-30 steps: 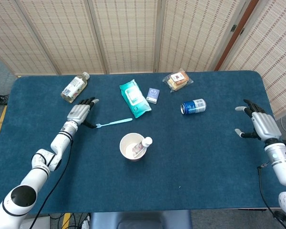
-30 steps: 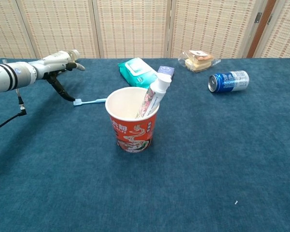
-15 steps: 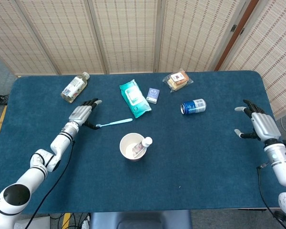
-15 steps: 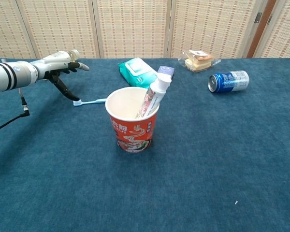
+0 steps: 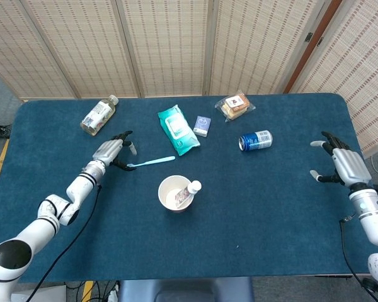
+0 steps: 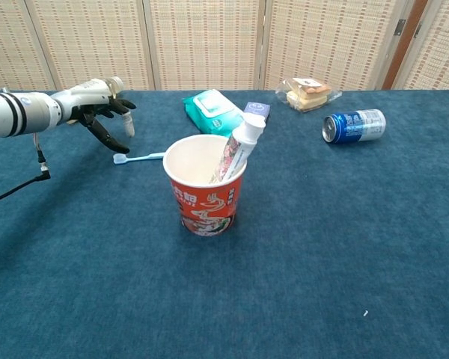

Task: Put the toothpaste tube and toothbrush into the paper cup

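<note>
Toothpaste tube (image 6: 238,152) already standing in paper cup (image 6: 205,185). Toothbrush (image 5: 151,162) lying flat on tabletop (image 5: 271,207). Left hand (image 5: 111,151) hovering at bristle end, fingers curling, gripping nothing. Right hand (image 5: 340,165) idling open, far off. Risk: thin handle sliding away or rolling under fingertips; swinging brush tipping cup.

Wide open blue table (image 5: 258,214) in front of and to the right of the paper cup (image 5: 174,194), nothing lying there. The toothpaste tube (image 5: 189,191) leans against the cup's right rim, leaving the left of the mouth free. Behind, the wet wipes pack (image 5: 177,129), small box (image 5: 202,126), sandwich pack (image 5: 235,106) and soda can (image 5: 256,140) crowd the back. The bottle (image 5: 99,115) lies beyond the left hand (image 5: 108,153), toothbrush (image 5: 150,162) just beside its fingers.
</note>
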Motion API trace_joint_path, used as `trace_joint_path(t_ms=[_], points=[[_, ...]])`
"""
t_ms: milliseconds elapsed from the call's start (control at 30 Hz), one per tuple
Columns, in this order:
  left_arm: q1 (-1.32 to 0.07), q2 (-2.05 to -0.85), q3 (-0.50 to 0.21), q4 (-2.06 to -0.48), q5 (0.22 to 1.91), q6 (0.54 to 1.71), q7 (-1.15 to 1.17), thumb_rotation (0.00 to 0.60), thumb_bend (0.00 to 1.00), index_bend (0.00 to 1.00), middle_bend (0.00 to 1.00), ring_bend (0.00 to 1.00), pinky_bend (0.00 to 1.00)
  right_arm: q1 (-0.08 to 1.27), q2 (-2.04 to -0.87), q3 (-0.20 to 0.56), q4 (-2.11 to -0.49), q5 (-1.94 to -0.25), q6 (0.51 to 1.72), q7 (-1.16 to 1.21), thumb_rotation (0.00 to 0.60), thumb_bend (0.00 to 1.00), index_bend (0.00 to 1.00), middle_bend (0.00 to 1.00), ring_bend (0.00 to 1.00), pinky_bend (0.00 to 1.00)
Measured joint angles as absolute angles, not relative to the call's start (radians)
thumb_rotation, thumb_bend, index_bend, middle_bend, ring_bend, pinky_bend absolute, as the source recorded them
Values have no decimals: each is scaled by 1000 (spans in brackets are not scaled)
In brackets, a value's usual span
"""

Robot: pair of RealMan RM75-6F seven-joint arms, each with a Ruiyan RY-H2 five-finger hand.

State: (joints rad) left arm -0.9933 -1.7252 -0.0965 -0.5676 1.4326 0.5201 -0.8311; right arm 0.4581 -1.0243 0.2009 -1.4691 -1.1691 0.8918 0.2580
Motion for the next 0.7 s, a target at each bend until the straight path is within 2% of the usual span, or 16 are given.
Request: trace_joint_path(t_ms=[233,500,700], points=[[-985,-1735,-96,-568,1424,525,-771,600,244,549,0,0,0,454,-1018,200,-1480,-1168,897,254,600,185,250,32,0,115],[-974,-1742,-97,-570,1411,528,-707,600,249,384,0,0,0,449,-1016,198,-1488,-1165,901,250,600,184,250,32,0,115],[-974,-1731,-98,-594,1405,511,-683,600,249,368,0,0,0,447,-1017,197,-1490,-1165,902,252,600,185,250,32,0,115]])
